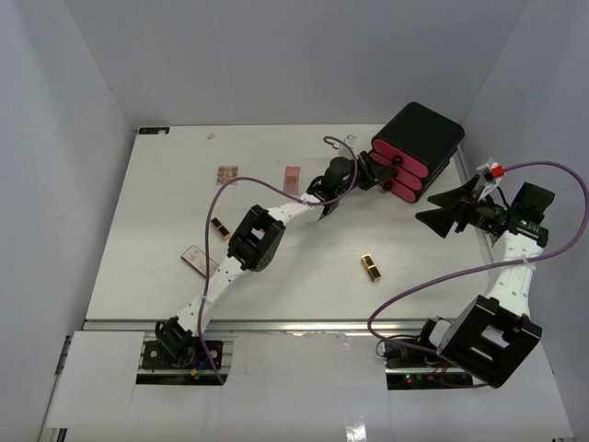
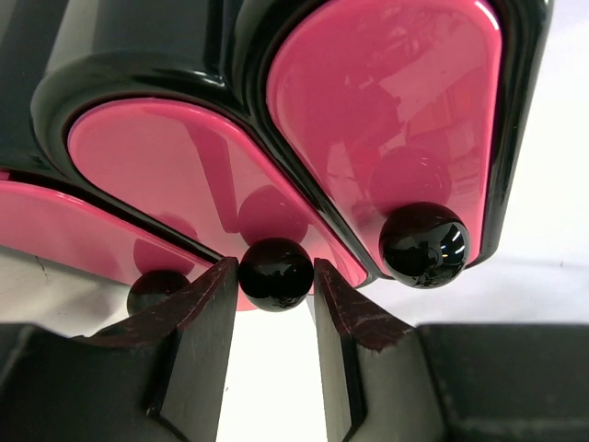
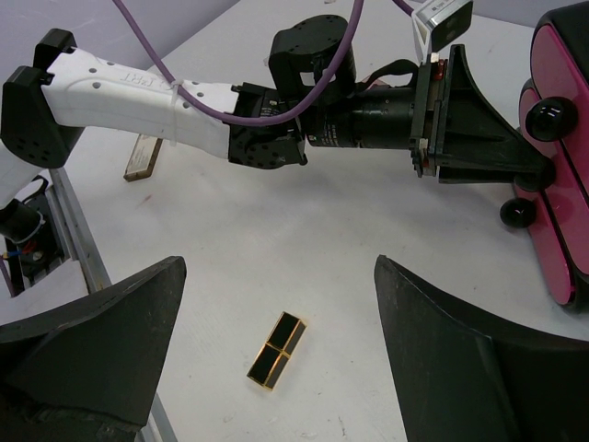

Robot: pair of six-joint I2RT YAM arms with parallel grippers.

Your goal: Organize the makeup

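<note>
My left gripper (image 2: 274, 269) reaches to the black box with pink drawers (image 1: 416, 147). Its fingers press both sides of the middle drawer's round black knob (image 2: 275, 273). The makeup lies scattered on the white table. One black-and-gold lipstick (image 1: 371, 268) lies mid-table, and it shows again as the lipstick (image 3: 276, 350) below my right gripper (image 3: 279, 264), which hangs wide open and empty. A second lipstick (image 1: 220, 227), a tan-pink palette (image 1: 227, 174), a pink compact (image 1: 292, 178) and a flat rectangular case (image 1: 199, 261) lie to the left.
Two more black knobs (image 2: 424, 244) (image 2: 156, 288) flank the gripped one. The left arm (image 3: 184, 97) stretches diagonally across the table toward the box (image 3: 561, 138). White walls enclose the table; a metal rail (image 1: 276, 324) runs along its near edge.
</note>
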